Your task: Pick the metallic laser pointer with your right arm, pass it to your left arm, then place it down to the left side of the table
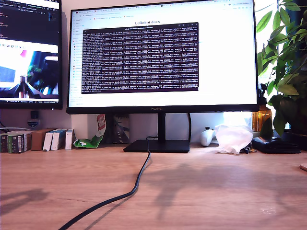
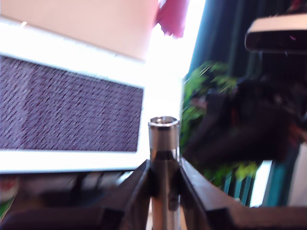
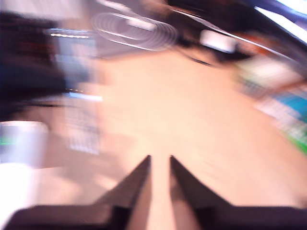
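The metallic laser pointer (image 2: 164,143), a shiny silver cylinder, stands upright between the dark fingers (image 2: 136,187) of my first gripper (image 2: 165,165), which is shut on it. Behind it in the first wrist view is a blurred black arm (image 2: 240,124) with a pale boxy camera module (image 2: 276,31). My second gripper (image 3: 160,158) hangs over the wooden table (image 3: 192,115) in a heavily blurred picture, its fingers a narrow gap apart with nothing between them. The exterior view shows the table (image 1: 216,191) but neither arms nor pointer.
A large monitor (image 1: 163,52) on a black stand (image 1: 157,145) stands at the table's back, its black cable (image 1: 129,191) running forward. A white mouse (image 1: 207,136), crumpled white wrap (image 1: 233,138) and a plant (image 1: 285,62) sit at the exterior view's right; small boxes (image 1: 38,140) at its left.
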